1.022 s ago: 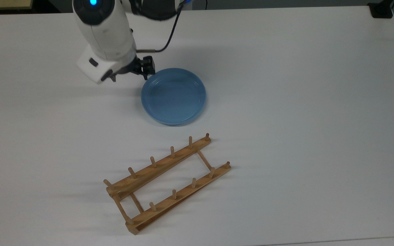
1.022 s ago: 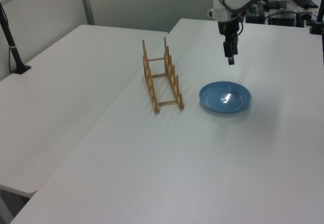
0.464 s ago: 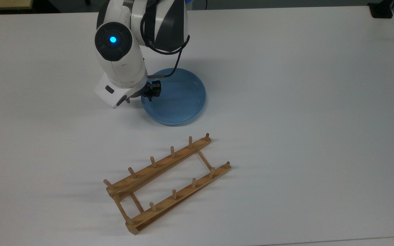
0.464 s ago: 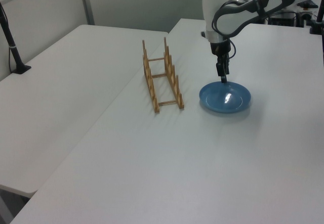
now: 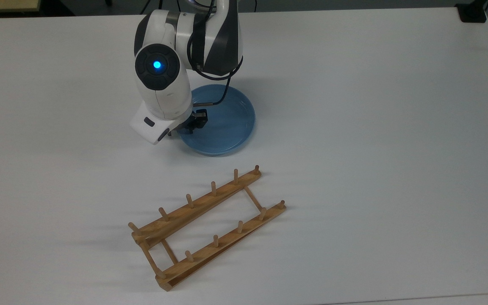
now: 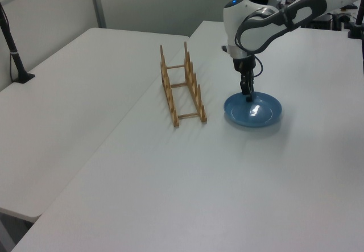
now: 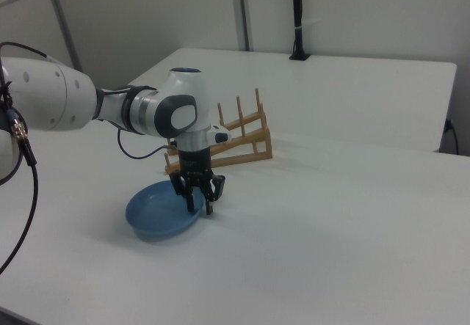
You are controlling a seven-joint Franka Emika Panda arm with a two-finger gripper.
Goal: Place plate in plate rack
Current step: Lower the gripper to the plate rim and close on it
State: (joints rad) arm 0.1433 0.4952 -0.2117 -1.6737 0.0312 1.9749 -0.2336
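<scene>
— White bench [image 5: 354, 127] under everything. Where's your plate [image 5: 227, 127]?
— Flat on it, well apart from the plate rack [image 5: 208, 226].
— And your gripper [image 7: 200, 202]?
— At the plate's rim on the top view's left, fingers [image 7: 211, 200] spread apart, straddling that rim.

A white table [image 5: 375, 127] with a black post [image 6: 12, 44] clamped at its edge.
</scene>
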